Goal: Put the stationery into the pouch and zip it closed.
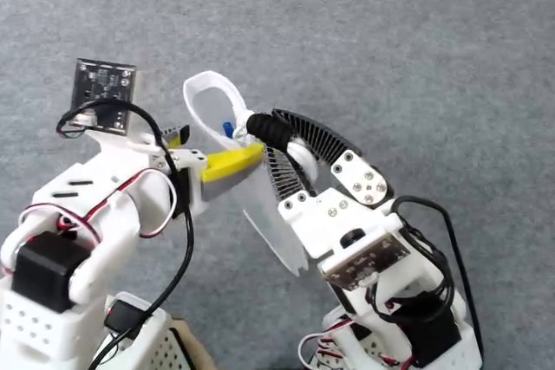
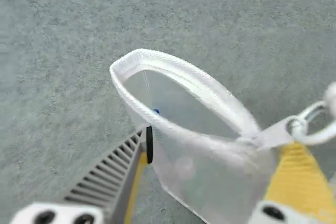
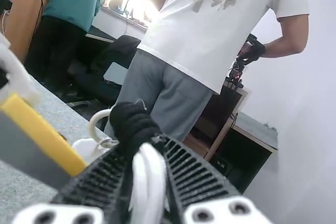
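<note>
Right gripper [image 1: 257, 130] pinched the pull cord of the white pouch [image 1: 270, 214], mouth up, over the grey table [image 1: 434, 58]. Left gripper [image 1: 217, 146] stood wide, straddling the pouch. Something blue [image 1: 227, 127] showed inside.

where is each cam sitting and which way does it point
High view: fixed above the table, looking down on the left arm, right arm and pouch between them.
Left wrist view: on the left arm, looking down into the open pouch; the left gripper's spread fingers flank it.
Right wrist view: on the right arm, looking low across the table toward the room; the right gripper is shut on the pouch's pull cord.
Shared: the pouch shows in all three.
</note>
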You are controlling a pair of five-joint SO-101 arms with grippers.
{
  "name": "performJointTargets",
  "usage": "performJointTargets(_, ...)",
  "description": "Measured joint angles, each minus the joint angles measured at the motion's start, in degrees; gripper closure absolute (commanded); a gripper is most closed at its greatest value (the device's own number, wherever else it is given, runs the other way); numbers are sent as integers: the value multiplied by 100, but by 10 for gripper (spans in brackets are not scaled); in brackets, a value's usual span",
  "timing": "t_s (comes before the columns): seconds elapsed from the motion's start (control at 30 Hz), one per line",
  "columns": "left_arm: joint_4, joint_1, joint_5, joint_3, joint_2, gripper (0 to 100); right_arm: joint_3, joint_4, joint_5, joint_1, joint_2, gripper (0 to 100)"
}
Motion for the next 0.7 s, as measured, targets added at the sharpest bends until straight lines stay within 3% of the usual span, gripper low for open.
performJointTargets(0.2, 378, -18, -826, 281, 123, 790, 0, 9, 0, 18, 0, 986)
performJointTargets(0.7, 396, -53, -905, 26, 105, 789, 0, 9, 0, 18, 0, 986)
